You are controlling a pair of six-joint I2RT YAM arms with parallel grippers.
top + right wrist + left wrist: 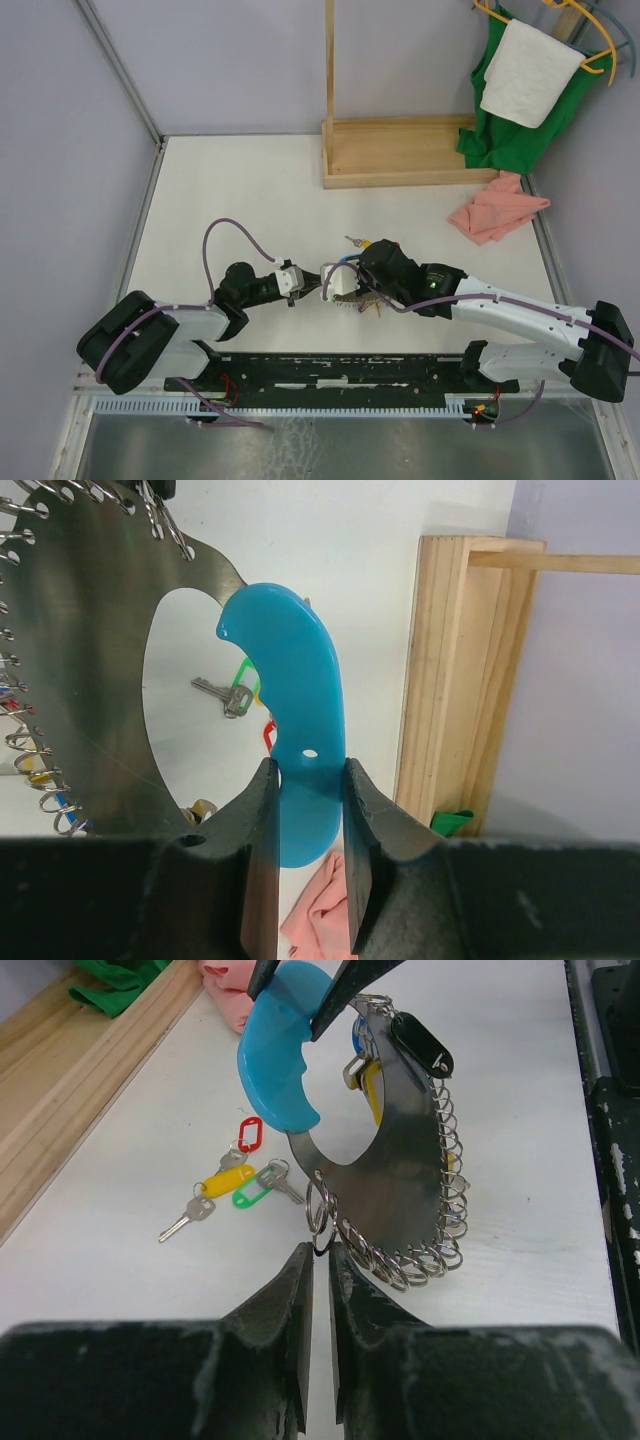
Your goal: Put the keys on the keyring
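Note:
The keyring is a grey metal crescent edged with many small split rings, with a light-blue handle. It hangs upright above the table. My right gripper is shut on the blue handle. My left gripper has its jaws nearly together, pinching the bottom of a small split ring at the crescent's lower tip. Loose keys lie on the table behind it, with a red tag, a yellow tag and a green tag. From above, both grippers meet at the keyring.
A wooden stand sits at the back of the table. A pink cloth lies to its right. A green garment and white towel hang at the far right. A black rail runs along the near edge.

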